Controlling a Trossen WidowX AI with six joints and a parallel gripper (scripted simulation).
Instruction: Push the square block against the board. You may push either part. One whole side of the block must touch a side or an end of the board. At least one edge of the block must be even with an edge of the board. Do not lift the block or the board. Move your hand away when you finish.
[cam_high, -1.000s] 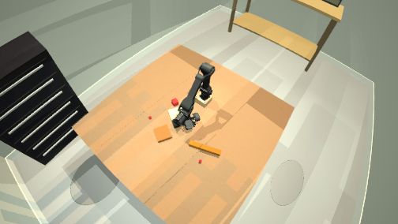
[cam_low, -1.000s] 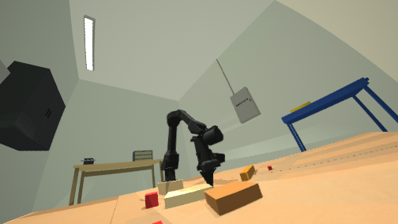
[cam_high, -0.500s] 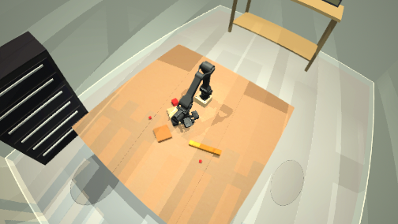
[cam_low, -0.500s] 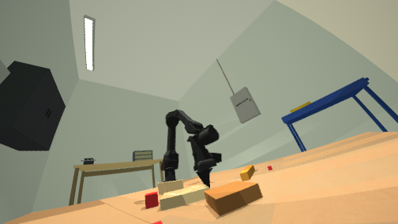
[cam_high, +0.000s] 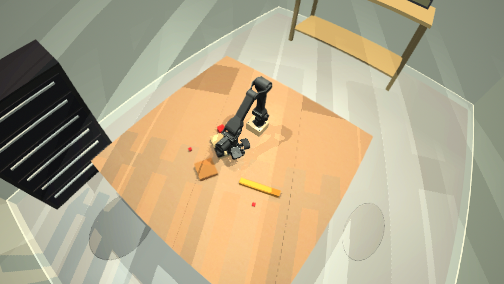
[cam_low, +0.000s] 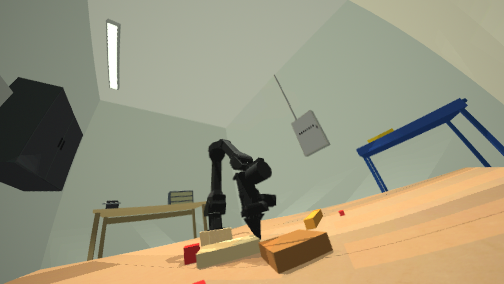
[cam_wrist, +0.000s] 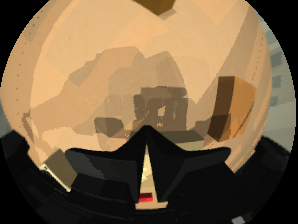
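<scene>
Beside the pale slab (cam_high: 216, 138) (cam_low: 227, 252) (cam_wrist: 191, 145), the fingers (cam_high: 241, 148) (cam_low: 259, 237) are together, empty, likely lining up; next, a low, square push toward contact.

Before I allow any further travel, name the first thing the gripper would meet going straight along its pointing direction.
Probably the wooden tabletop, just below the shut gripper. The pale block lies close beside that line; the exact gap is unclear.
</scene>
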